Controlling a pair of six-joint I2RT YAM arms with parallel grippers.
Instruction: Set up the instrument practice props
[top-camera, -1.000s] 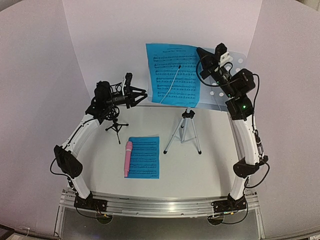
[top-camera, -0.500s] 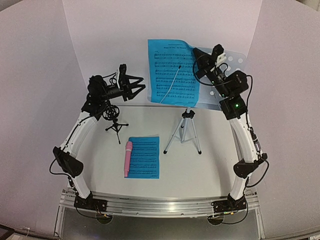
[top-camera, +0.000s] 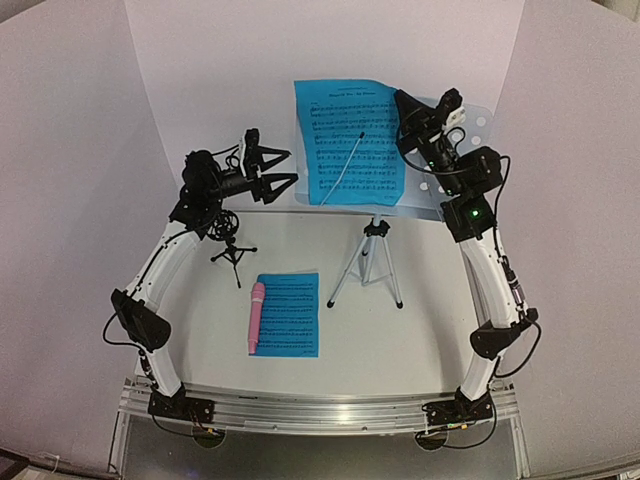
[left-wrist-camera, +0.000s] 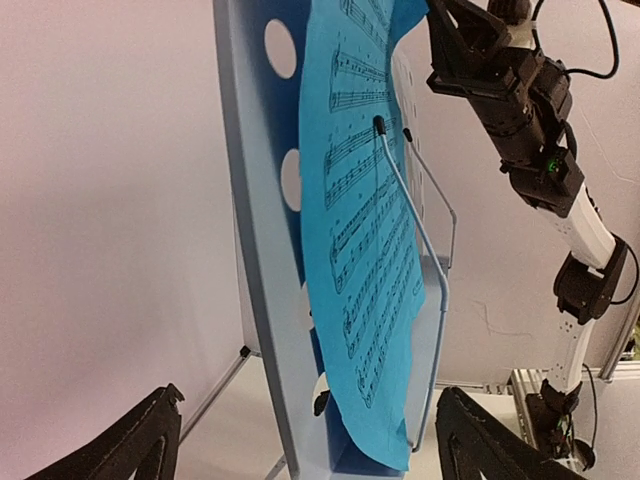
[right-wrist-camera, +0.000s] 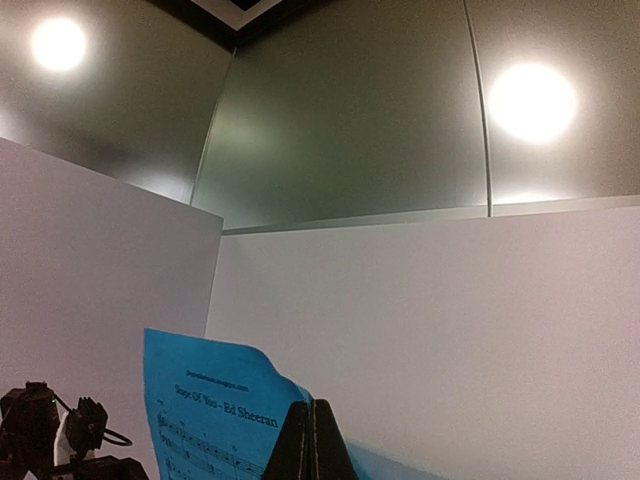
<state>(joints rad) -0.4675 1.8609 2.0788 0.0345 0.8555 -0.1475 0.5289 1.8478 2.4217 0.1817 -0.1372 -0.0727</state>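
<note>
The pale blue perforated music stand (top-camera: 472, 125) stands on its silver tripod (top-camera: 367, 262) at the back centre. A bright blue music sheet (top-camera: 345, 140) rests on it behind a wire retainer; it also shows in the left wrist view (left-wrist-camera: 365, 230). My right gripper (top-camera: 402, 103) is shut on the sheet's top right edge (right-wrist-camera: 215, 400). My left gripper (top-camera: 281, 170) is open and empty, just left of the stand's lower left corner. A second blue sheet (top-camera: 290, 313) lies flat in front, with the pink microphone (top-camera: 255, 317) on its left edge. The small black tripod mic holder (top-camera: 232, 250) stands under my left arm.
White backdrop panels close off the back and both sides. The stand's tripod legs spread over the table's middle. The arm bases sit on the metal rail (top-camera: 320, 408) at the near edge.
My left gripper has swung right toward the stand's left edge. My right gripper, holding the sheet's top corner, has shifted slightly and the sheet now sits flatter on the stand.
</note>
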